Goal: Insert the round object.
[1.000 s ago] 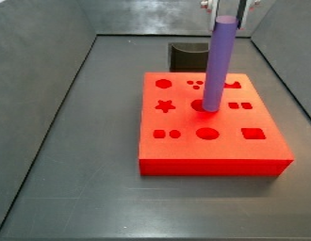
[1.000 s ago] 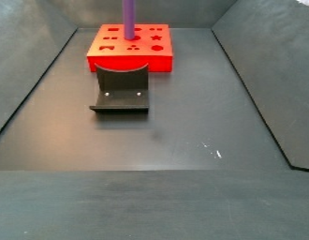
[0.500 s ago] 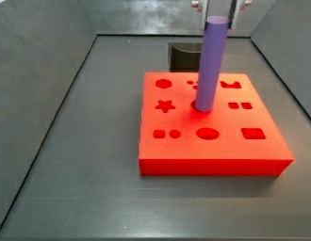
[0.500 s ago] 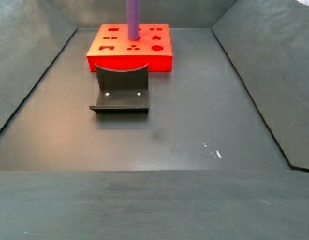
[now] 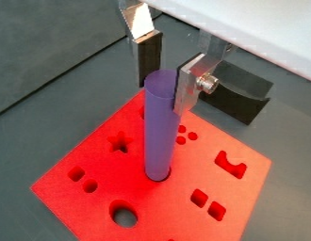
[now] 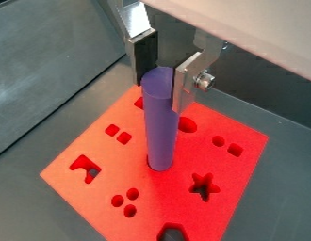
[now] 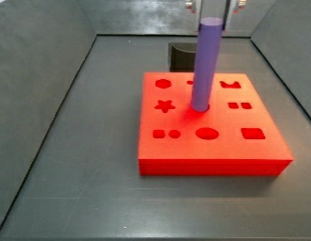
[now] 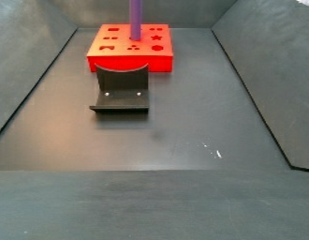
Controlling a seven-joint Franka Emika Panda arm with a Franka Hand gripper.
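Observation:
The purple rod [image 7: 206, 66] stands nearly upright on the red block [image 7: 215, 151], with its lower end in a round hole near the block's middle. It also shows in a side view [image 8: 136, 23], where its top is cut off by the picture's edge. In both wrist views the gripper [image 5: 166, 85] [image 6: 165, 85] is at the rod's top end. One silver finger [image 5: 186, 80] lies against the rod [image 5: 158, 132] and the dark pad [image 5: 147, 58] is close on the opposite side. In a side view only the gripper's tips [image 7: 219, 4] show, above the rod.
The red block [image 8: 129, 62] has several other cut-outs, among them a star [image 6: 204, 184] and a large circle [image 7: 207, 135]. The dark fixture [image 8: 120, 94] stands on the grey floor right beside the block [image 7: 184, 55]. Grey walls enclose the floor.
The rod leaned slightly with its top to the right in a side view and still does. Its top and the gripper have shifted left, and its lower end has moved from beside the hole to the hole.

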